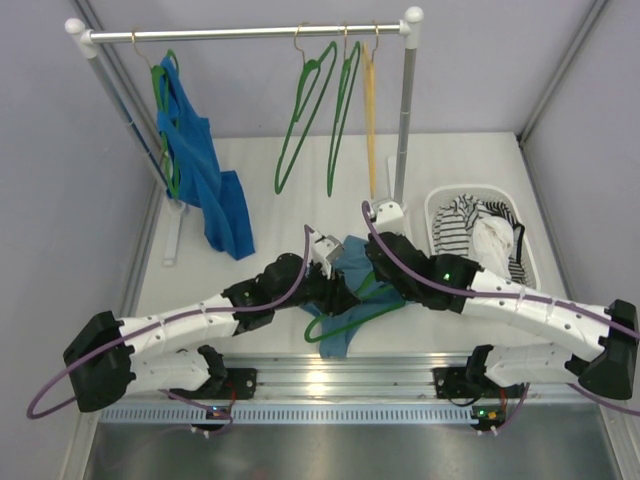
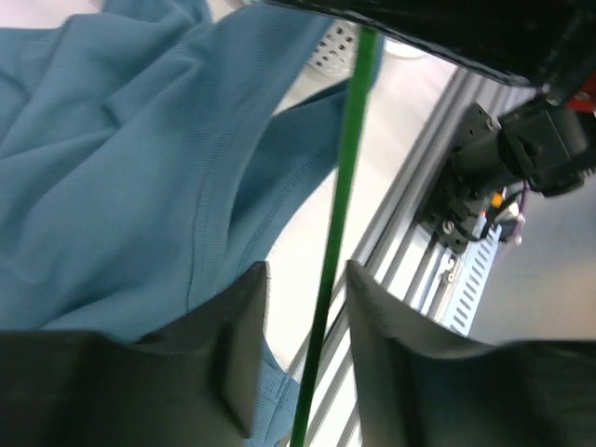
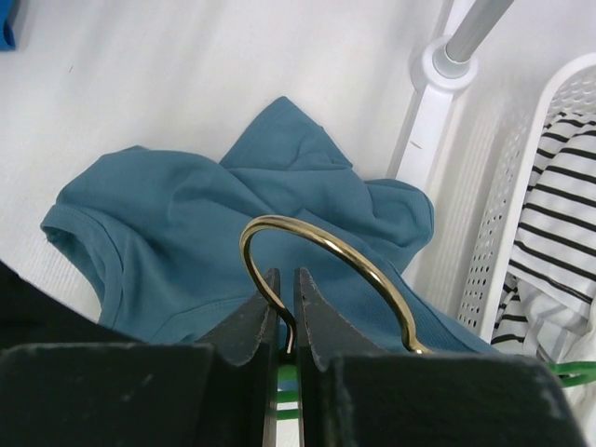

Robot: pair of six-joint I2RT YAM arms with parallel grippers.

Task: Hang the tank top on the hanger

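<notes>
We are clamping the right pincer [image 3: 281, 307] on the hanger [image 3: 317, 237] at its hook, steadying it over the top [image 3: 233, 214] crumpled on the tabletop [image 3: 168, 84], while the left pincer [image 2: 305, 279], fingers apart, is straddling the green bar beside the cloth.

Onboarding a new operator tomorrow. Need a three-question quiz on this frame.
1. True or false: the right gripper is shut on the hanger at its hook.
2. What runs through the open left gripper? A) nothing B) the hanger's bar C) a pen
3. Fill in: the striped cloth lies in the ____.

Key: 1 true; 2 B; 3 basket.
</notes>
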